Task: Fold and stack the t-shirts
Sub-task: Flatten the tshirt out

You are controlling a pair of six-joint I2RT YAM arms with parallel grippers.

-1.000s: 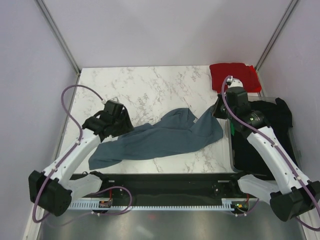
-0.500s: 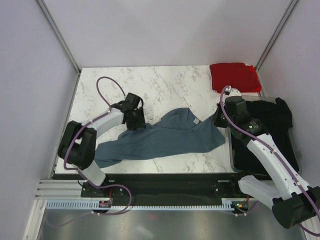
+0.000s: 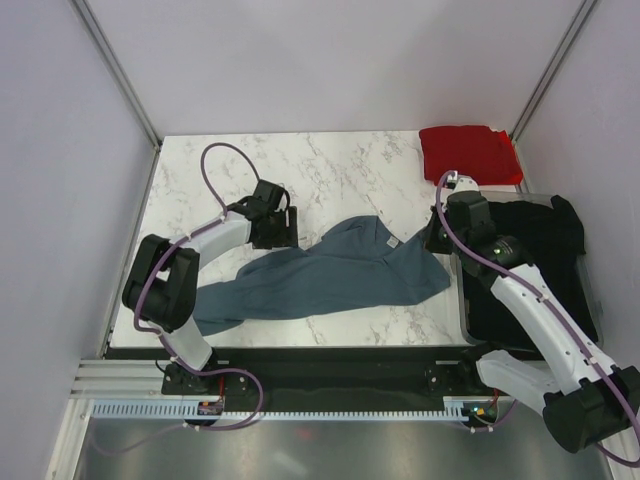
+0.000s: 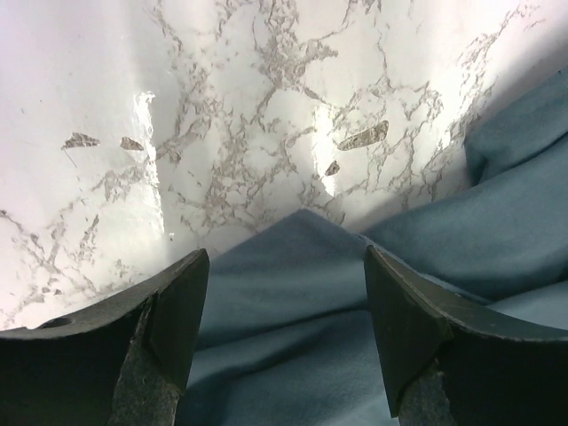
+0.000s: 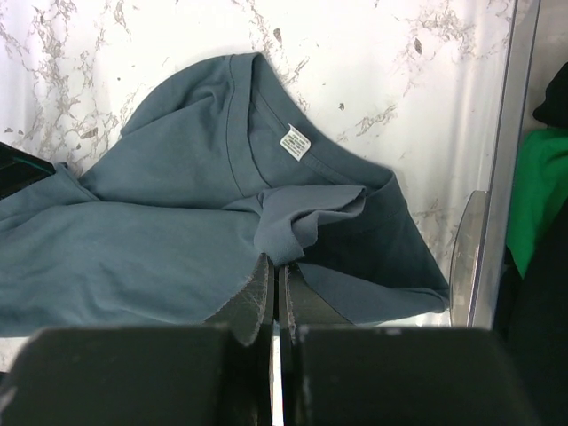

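The crumpled slate blue-grey cotton t-shirt (image 3: 330,275) lies mid-way across the white marble table (image 3: 340,165). The right gripper (image 5: 273,266) is clamped on fabric near the collar, seemingly anchoring it. The left gripper (image 4: 284,259) stands with jaws apart over the far-left corner, probably to spread it flat.

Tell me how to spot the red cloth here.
Start at the white marble-patterned table. At its far right corner, beyond the tray of black clothes, lies a bright red folded cotton t-shirt. It alone is red and flat; the blue-grey shirt lies crumpled.
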